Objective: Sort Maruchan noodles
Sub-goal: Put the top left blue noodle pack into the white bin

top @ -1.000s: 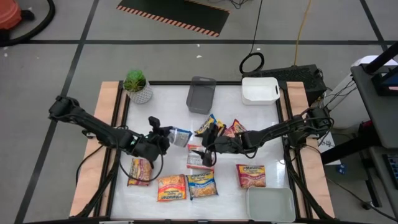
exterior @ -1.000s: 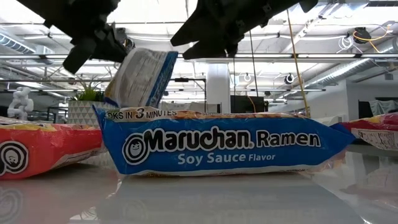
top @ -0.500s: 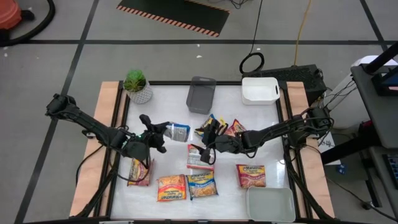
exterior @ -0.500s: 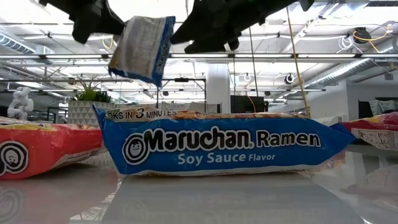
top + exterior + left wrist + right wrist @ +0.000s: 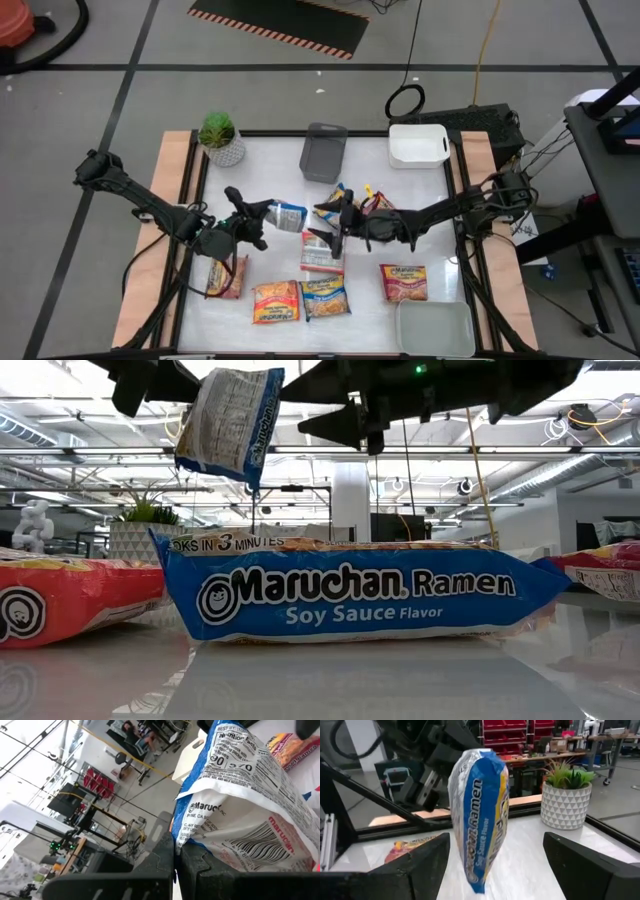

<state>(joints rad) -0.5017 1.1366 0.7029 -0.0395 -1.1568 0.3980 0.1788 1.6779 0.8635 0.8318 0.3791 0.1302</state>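
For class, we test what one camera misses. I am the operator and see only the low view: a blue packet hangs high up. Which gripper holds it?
Observer: The left gripper is shut on the blue packet, as the high view shows.
Operator: And the other gripper?
Observer: The right gripper is open, and the wrist view shows the packet in front of its fingers, untouched.
Operator: What lies below?
Observer: A white-and-red packet lies on the table.
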